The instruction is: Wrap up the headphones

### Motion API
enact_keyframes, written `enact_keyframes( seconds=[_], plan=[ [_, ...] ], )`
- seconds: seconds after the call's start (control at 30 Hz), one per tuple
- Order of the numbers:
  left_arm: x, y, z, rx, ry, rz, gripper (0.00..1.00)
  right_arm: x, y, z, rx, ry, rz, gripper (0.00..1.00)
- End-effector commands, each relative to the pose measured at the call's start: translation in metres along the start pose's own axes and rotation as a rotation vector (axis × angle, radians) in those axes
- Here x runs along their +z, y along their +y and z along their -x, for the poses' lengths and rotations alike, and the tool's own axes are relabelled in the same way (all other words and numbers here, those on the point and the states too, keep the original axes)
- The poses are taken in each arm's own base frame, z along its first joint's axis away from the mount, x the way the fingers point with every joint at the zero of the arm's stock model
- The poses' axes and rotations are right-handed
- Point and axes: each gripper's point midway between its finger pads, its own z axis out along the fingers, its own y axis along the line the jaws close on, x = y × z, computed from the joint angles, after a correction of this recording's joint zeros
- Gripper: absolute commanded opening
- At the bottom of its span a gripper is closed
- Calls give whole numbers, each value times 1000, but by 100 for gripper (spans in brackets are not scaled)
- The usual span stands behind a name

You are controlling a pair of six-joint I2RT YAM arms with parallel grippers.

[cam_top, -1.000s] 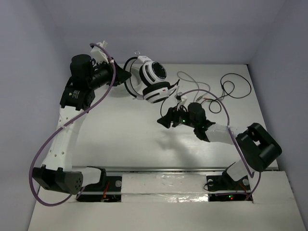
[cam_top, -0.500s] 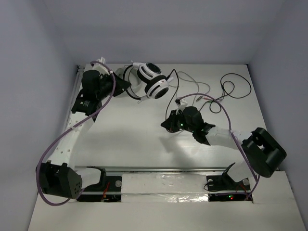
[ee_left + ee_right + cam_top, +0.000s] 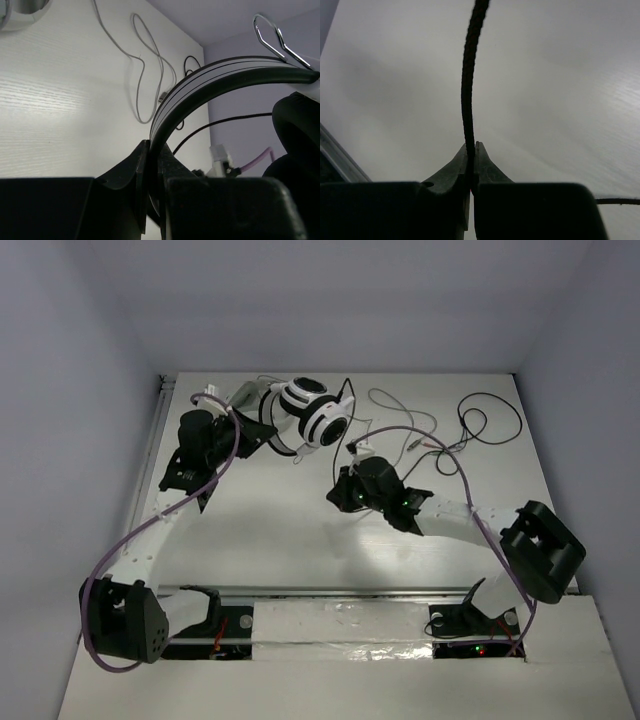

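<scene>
The headphones (image 3: pixel 318 415) hang at the back of the table, with white earcups and black faces. My left gripper (image 3: pixel 266 430) is shut on their thin black-edged grey headband (image 3: pixel 215 80), which arcs up and to the right from between the fingers (image 3: pixel 154 150). An earcup's black pad (image 3: pixel 300 125) fills the right edge of the left wrist view. Right of centre, my right gripper (image 3: pixel 340 494) is shut on the thin black cable (image 3: pixel 468 75), which rises straight up from the closed fingertips (image 3: pixel 472 146). The cable's far end lies in loops (image 3: pixel 488 420) at the back right.
A grey cable (image 3: pixel 398 403) snakes over the table behind the right gripper and also shows in the left wrist view (image 3: pixel 142 75). A light-grey rounded object (image 3: pixel 244 393) sits behind the left gripper. Walls enclose the table on three sides.
The right gripper has shut on the black cable and shifted a little to the left. The left arm has carried the headphones down and slightly toward the table.
</scene>
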Motion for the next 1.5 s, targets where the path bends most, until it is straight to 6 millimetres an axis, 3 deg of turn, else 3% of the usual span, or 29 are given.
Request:
enact_keyframes(
  seconds=[0.0,0.17,0.33,0.4,0.47,0.6,0.77,0.9,0.97,1.0,1.03,1.2,1.37,1.47],
  plan=[
    [-14,-37,24,-73,-144,-150,0,4,27,-11,-52,28,26,0],
    [-16,-30,26,-203,-214,-160,0,1,51,-30,-79,41,46,0],
    [-7,-28,18,-190,-271,-100,0,0,80,-38,-142,74,86,0],
    [-4,-9,20,-136,-314,7,0,-10,97,-52,-206,119,106,0],
    [-5,2,24,-93,-342,81,0,-20,108,-47,-245,97,96,0],
    [-23,31,30,-25,-408,227,0,-63,123,-64,-315,150,93,0],
    [-35,37,29,75,-419,307,0,-97,131,-58,-326,164,111,0],
    [-34,41,14,172,-368,379,0,-114,137,-43,-381,178,100,0],
    [-28,33,-1,240,-314,375,0,-118,136,-30,-399,151,76,0],
    [-25,40,-9,272,-284,419,0,-122,130,-28,-431,163,51,0],
    [-23,33,-12,303,-271,408,0,-125,134,-15,-436,138,40,0],
    [-16,40,-53,506,-102,472,0,-138,126,15,-501,88,-48,0],
    [-24,46,-58,590,-56,517,0,-145,109,34,-543,52,-165,0],
    [-26,38,-63,628,-20,478,0,-148,108,42,-553,26,-179,0]
  ],
)
